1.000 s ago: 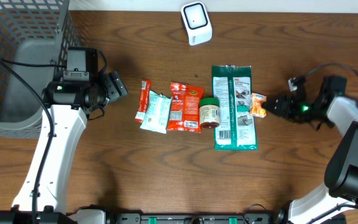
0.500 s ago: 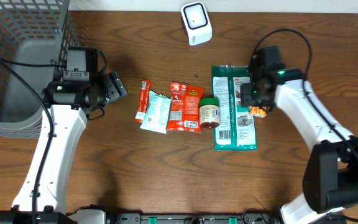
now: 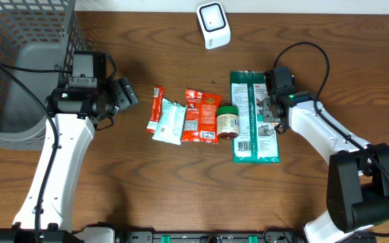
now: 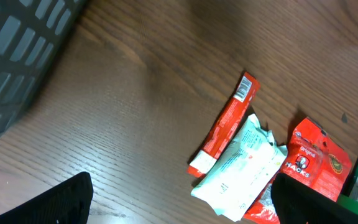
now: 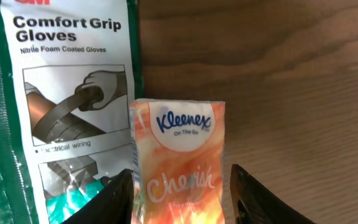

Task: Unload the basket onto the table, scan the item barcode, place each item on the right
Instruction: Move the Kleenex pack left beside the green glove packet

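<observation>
Two black fingers [image 5: 118, 194] of right gripper [image 5: 180, 186] seen flanking orange Kleenex tissue pack [image 5: 178, 140], one at each long edge; firm grip cannot be told. Green-and-white glove packet [image 5: 55, 81] seen just outside one finger. Left gripper [image 4: 185, 198] spread wide, nothing between fingers.

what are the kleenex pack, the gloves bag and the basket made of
The Kleenex pack looks like thin glossy plastic film: soft printed wrap with a slight sheen. The gloves bag seems plastic film too, going by its creases and glare. The basket has dark open-grid walls, coated wire or moulded plastic; I cannot tell which.
</observation>
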`<state>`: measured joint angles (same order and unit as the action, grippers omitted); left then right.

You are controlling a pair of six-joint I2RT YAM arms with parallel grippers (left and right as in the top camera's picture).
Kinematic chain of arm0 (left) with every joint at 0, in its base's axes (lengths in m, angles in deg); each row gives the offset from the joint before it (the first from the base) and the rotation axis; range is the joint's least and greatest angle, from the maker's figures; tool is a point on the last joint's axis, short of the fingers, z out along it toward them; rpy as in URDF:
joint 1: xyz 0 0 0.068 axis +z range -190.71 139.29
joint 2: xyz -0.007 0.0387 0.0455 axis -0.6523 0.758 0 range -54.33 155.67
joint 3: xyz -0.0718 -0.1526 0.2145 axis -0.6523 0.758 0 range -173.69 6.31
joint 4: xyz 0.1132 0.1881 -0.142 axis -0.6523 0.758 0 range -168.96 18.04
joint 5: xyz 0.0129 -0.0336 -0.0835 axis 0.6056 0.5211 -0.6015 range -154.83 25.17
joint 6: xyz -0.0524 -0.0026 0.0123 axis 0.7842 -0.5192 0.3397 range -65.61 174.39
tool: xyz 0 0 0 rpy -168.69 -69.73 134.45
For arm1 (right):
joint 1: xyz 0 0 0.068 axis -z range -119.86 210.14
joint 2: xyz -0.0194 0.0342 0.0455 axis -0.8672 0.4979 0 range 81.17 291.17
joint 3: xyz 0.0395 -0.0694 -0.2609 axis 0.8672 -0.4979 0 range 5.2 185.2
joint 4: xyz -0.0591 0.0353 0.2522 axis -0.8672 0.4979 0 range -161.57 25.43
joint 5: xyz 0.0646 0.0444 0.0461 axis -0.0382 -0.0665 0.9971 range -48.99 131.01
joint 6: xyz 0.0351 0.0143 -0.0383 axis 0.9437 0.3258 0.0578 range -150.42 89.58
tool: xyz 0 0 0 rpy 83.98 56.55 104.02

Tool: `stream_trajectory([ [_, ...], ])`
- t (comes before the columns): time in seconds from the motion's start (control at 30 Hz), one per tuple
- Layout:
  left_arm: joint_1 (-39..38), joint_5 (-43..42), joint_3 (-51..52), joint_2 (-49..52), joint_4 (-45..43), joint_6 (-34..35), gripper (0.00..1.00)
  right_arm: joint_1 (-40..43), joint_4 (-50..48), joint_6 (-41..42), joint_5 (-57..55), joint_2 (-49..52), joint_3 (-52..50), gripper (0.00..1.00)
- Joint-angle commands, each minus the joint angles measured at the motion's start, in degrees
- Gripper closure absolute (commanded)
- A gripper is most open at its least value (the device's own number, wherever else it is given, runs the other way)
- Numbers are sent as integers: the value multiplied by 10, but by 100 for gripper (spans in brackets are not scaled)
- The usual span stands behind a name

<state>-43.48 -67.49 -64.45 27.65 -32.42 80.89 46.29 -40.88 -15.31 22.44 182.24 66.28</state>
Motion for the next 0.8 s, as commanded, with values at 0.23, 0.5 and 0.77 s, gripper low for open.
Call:
stream_trajectory([
  [0.23, 2, 7, -6, 1, 3, -10, 8, -12, -16, 5, -4, -6, -5, 57],
  [0.5, 2, 7, -6, 1, 3, -10, 8, -13, -23, 5, -5, -6, -17, 60],
  [0.77, 2, 7, -6, 1, 3, -10, 8, -12, -50, 5, -18, -6, -35, 63],
])
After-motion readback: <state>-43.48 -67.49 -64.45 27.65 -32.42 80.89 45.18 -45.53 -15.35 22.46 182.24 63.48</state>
